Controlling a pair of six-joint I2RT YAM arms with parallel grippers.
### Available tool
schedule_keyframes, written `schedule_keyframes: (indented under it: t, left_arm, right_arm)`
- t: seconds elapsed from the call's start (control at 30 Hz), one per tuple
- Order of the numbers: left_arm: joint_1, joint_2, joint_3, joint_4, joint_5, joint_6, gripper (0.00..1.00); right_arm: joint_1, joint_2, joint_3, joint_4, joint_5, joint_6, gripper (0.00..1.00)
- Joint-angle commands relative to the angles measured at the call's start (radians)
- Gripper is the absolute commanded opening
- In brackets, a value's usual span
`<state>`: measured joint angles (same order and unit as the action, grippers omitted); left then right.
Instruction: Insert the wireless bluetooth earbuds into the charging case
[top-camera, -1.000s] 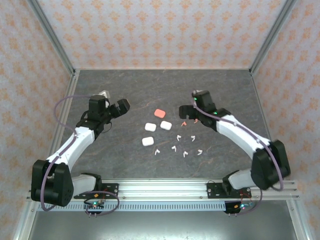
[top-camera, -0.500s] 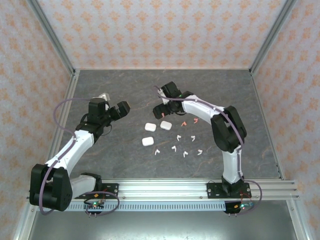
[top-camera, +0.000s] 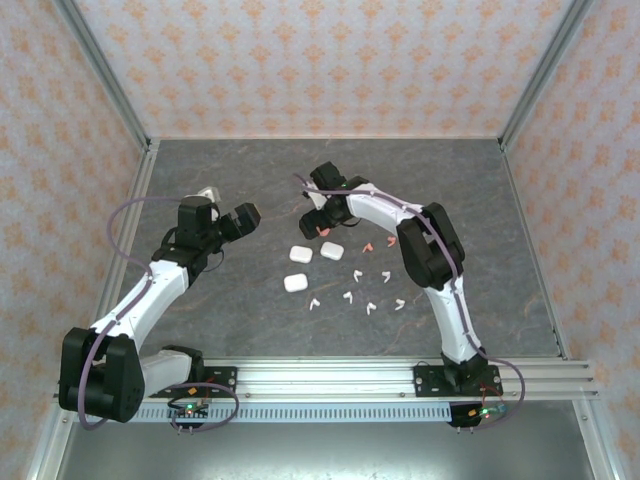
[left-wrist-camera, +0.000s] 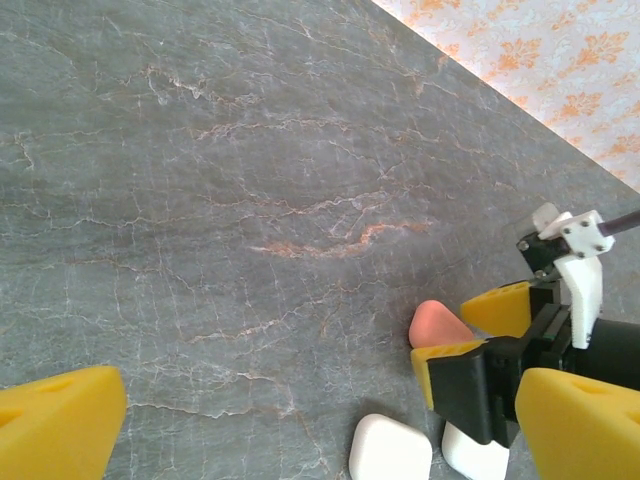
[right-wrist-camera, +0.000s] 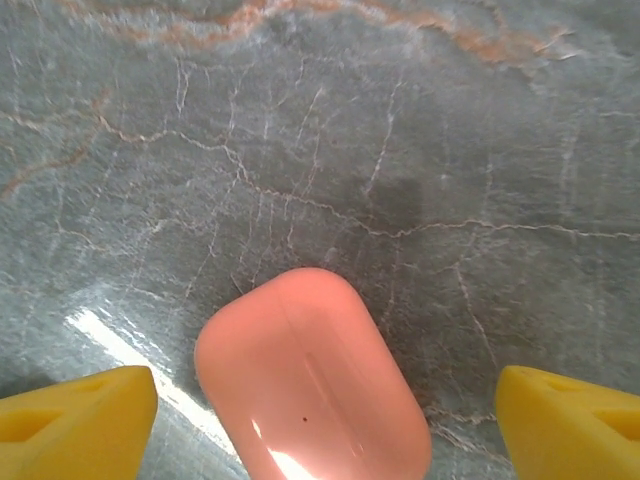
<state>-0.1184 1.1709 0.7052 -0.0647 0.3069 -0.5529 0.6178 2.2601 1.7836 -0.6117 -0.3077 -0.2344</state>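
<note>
The salmon-pink charging case (right-wrist-camera: 310, 385) lies closed on the grey stone table, between the yellow fingers of my right gripper (right-wrist-camera: 320, 425). Those jaws are open, with a gap on each side of the case. From above, the right gripper (top-camera: 322, 222) hangs over the pink case (top-camera: 322, 230). Three white cases (top-camera: 300, 255) (top-camera: 331, 251) (top-camera: 295, 283) lie just in front of it. Two pink earbuds (top-camera: 367, 246) and several white earbuds (top-camera: 358, 273) are scattered to the right and front. My left gripper (top-camera: 245, 215) stands open and empty to the left, its camera looking at the pink case (left-wrist-camera: 437, 322).
A small white camera mount sits on the left gripper. Metal frame posts and patterned walls close in the table (top-camera: 470, 180) at the back and sides. The right arm stretches across the middle, above the earbuds.
My right arm has swung left from above the pink earbuds to the pink case, and its jaws have narrowed a little around it. The left arm has barely moved.
</note>
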Motion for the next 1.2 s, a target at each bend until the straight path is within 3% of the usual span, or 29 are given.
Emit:
schedule_keyframes:
  t: [0.0,0.93,1.17]
  left_arm:
    - [-0.006,-0.024,-0.003,-0.033,-0.019,-0.01,1.0]
    - [-0.006,-0.039,0.029,-0.094,-0.055,0.013,1.0]
    - [-0.006,-0.047,0.043,-0.11,-0.054,0.027,1.0]
  right_arm:
    - [0.011,0.027,0.052,-0.065,0.01,-0.021,0.78]
    - [0.037,-0.027,-0.077,-0.129,0.1,-0.098,0.58]
    - [0.037,-0.049,-0.093,-0.109,0.118,-0.112,0.42]
